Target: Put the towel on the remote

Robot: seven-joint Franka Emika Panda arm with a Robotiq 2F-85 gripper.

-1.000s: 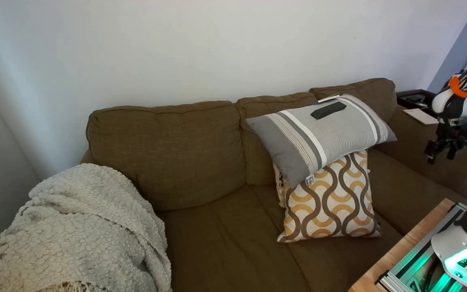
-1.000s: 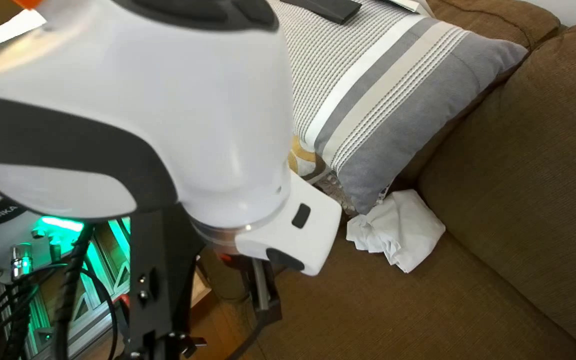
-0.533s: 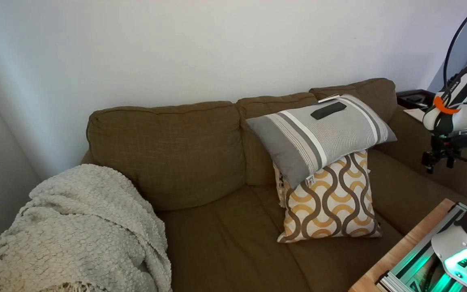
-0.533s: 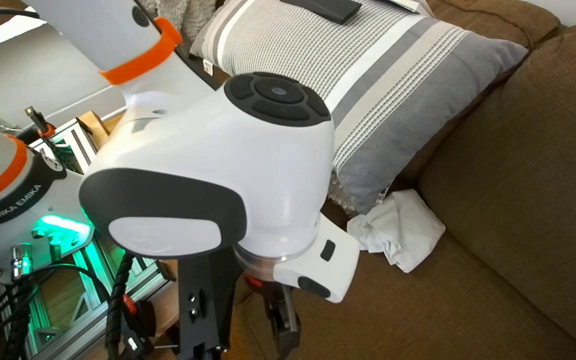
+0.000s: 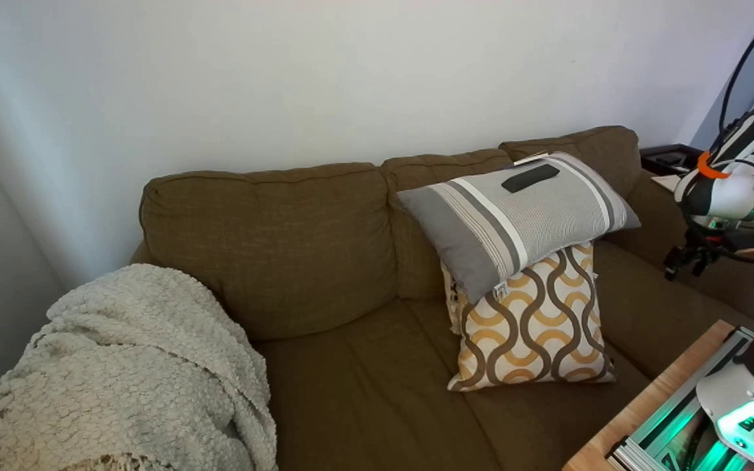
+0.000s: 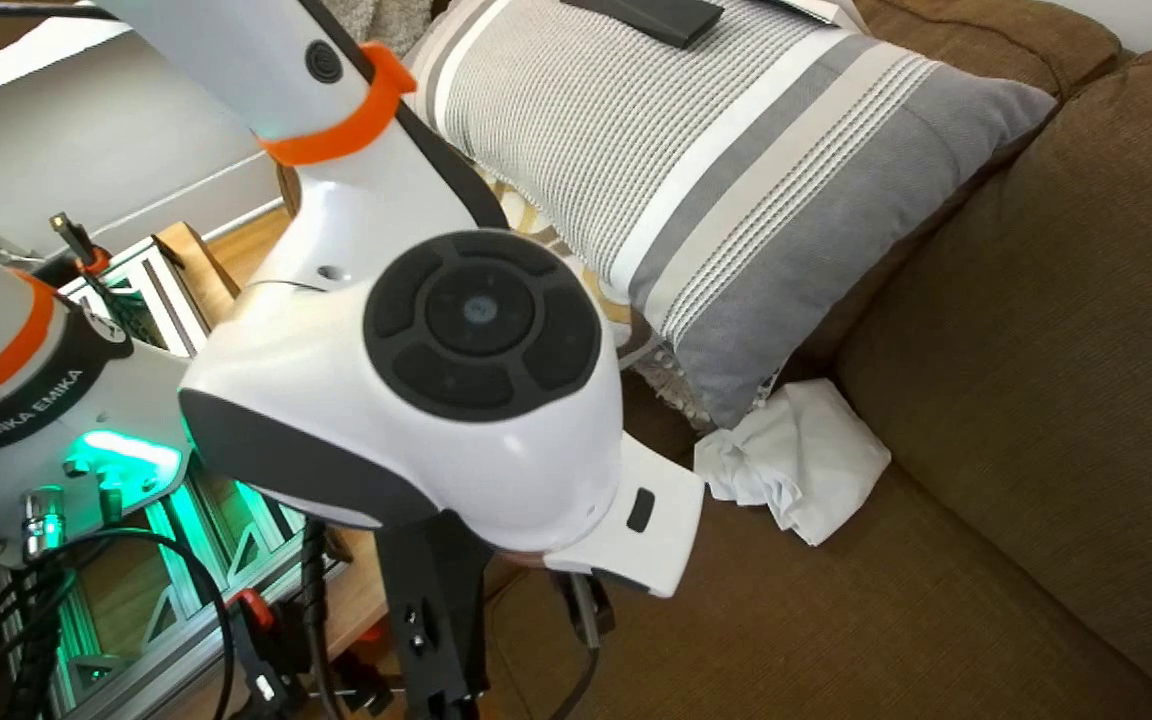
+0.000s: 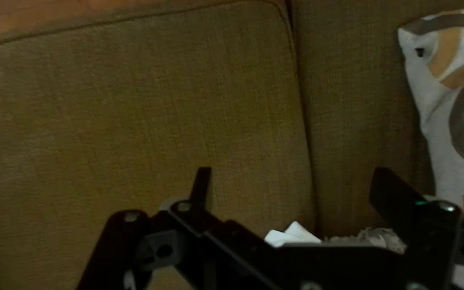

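Past the edge of the wooden tabletop [image 5: 657,394], the crumpled white towel [image 6: 808,460] lies on the sofa seat [image 6: 836,640], at a corner of the striped lumbar pillow [image 6: 736,180]; the remote [image 5: 531,178] rests uncovered on that pillow; the gripper [image 7: 292,173] hangs above the seat, its jaws wide, nothing between them; closing too near the pillow could catch its corner too, and if the towel is pinned there, which I cannot tell, lifting might tug the tilted pillow and send the remote sliding; the back cushion [image 6: 1046,400], just beside the towel, may crowd the jaws; the easiest room seems over the seat, away from pillow and tabletop corner.
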